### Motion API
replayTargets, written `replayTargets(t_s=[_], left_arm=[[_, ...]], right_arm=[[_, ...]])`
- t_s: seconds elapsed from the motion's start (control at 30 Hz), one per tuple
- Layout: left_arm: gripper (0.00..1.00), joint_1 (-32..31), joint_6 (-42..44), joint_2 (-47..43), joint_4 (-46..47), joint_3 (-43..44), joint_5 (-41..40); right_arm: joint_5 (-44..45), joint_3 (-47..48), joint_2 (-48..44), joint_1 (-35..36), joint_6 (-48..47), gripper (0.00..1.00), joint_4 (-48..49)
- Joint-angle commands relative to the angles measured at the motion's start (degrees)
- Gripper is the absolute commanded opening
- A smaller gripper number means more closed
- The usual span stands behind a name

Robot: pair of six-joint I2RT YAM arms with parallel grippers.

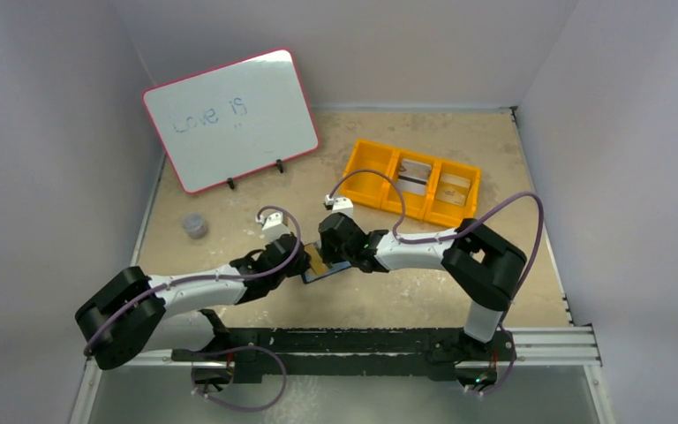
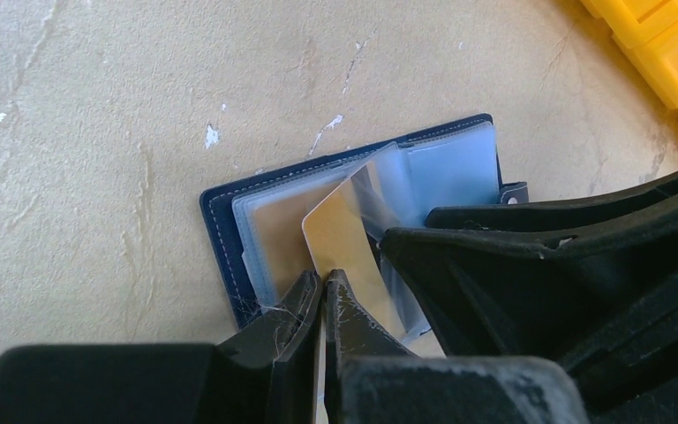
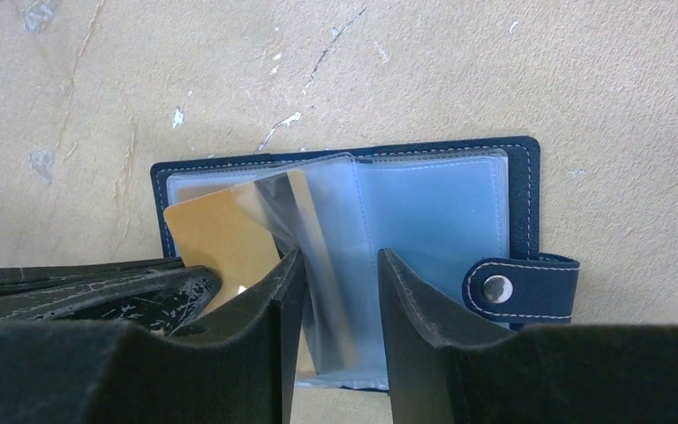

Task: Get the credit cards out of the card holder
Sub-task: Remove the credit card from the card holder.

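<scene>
Tabletop (image 2: 97, 132): left gripper (image 2: 322, 283) tight on card (image 2: 342, 234)

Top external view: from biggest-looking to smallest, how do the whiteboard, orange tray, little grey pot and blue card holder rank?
1. whiteboard
2. orange tray
3. grey pot and card holder: unsure, since the holder is mostly covered.
</scene>
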Motion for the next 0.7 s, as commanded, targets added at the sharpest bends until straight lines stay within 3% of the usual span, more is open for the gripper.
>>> replayTargets(t_s=[0.0,0.47,0.67], left_arm=[[0.00,-0.1,3.1,-1.7,-5.6,-0.5,-0.5],[0.00,-0.1,5.0,-11.2,-19.9,3.9,-3.8],[0.00,-0.1,6.2,-16.0,-28.1,8.1,-8.9]], right_arm=[[3.2,-2.8,5.4,-1.0,-0.2,0.39,-11.8],[-0.8,-0.3,3.1,-1.0,-0.2,0.42,-13.4],[6.9,5.4,-1.4,-1.0,2.3,0.43,-22.0]])
